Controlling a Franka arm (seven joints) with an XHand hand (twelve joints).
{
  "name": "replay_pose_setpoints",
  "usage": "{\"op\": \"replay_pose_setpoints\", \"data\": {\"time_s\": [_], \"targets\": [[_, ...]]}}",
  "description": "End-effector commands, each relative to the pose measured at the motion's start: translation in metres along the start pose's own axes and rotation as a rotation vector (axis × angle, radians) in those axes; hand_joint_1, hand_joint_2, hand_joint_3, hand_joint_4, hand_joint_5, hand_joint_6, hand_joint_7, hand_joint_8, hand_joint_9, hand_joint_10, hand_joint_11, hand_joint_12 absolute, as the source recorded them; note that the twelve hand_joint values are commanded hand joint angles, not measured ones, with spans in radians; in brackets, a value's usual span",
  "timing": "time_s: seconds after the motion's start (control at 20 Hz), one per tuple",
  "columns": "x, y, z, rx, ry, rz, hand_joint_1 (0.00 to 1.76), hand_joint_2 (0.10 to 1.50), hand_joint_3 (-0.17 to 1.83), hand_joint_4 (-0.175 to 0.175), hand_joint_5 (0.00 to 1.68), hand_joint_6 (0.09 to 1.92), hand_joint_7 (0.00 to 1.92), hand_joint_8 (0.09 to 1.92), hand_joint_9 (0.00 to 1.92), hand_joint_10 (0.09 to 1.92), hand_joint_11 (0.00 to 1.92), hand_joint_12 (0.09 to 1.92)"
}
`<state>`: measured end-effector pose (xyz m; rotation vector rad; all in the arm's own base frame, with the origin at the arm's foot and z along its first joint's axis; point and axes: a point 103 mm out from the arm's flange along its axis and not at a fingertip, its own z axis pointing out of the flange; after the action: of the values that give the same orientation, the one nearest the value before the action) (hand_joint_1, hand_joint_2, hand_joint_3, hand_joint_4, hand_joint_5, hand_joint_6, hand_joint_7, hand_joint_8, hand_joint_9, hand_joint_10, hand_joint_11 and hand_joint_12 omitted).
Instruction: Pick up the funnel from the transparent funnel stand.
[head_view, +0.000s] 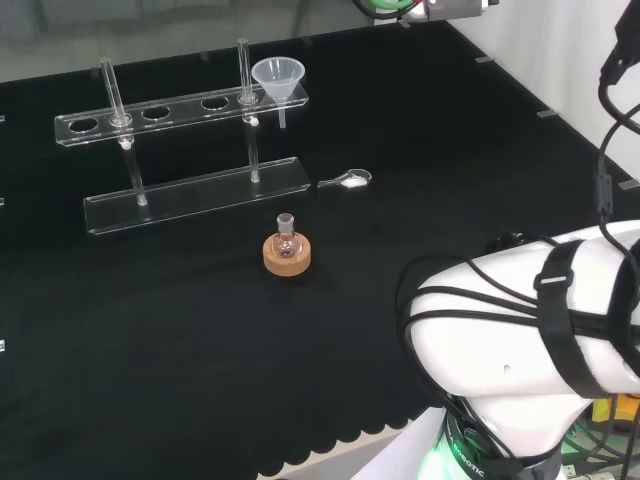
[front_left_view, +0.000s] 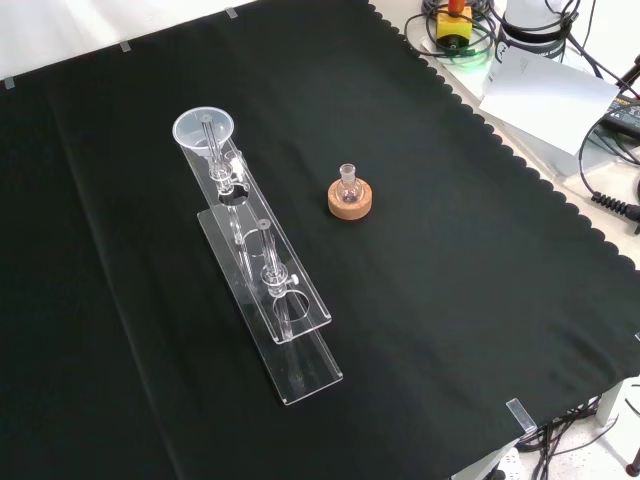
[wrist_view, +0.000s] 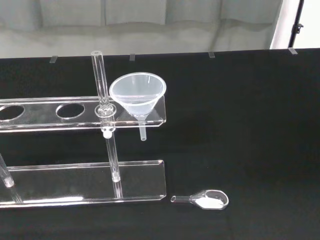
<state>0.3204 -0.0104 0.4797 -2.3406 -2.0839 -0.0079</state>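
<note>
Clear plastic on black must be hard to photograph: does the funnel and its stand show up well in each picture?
Head view: funnel pale but distinct, stand edges catching light. Front view: stand mostly faint glints. Wrist view: funnel crisp, glare streak along the stand's base.

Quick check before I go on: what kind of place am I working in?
Probably a chemistry lab bench mock-up: a clear funnel sits in a transparent funnel stand, with a small flask on a cork ring.

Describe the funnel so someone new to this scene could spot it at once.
Find the clear two-tier stand on the black cloth. In the head view, the funnel sits in the last hole at the right end of its upper shelf, stem hanging below. It is the one cone-shaped piece; the stand's other holes are bare.
</note>
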Motion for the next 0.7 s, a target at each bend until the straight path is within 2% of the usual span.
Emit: {"op": "replay_pose_setpoints", "data": {"time_s": [0.05,0.5,0.7], "targets": [[-0.005,0.035,0.031,0.062,-0.012,0.026,0.00,1.22,0.38,0.002,0.24,0.09,0.00,0.47,0.16,0.64,0.02,1.37],[-0.019,0.119,0.060,0.110,-0.001,0.000,0.00,1.21,0.35,-0.003,0.24,0.09,0.00,0.45,0.16,0.64,0.02,1.37],[-0.017,0.154,0.074,0.147,-0.003,-0.022,0.02,1.20,0.33,-0.010,0.24,0.09,0.00,0.46,0.17,0.64,0.02,1.38]]}}
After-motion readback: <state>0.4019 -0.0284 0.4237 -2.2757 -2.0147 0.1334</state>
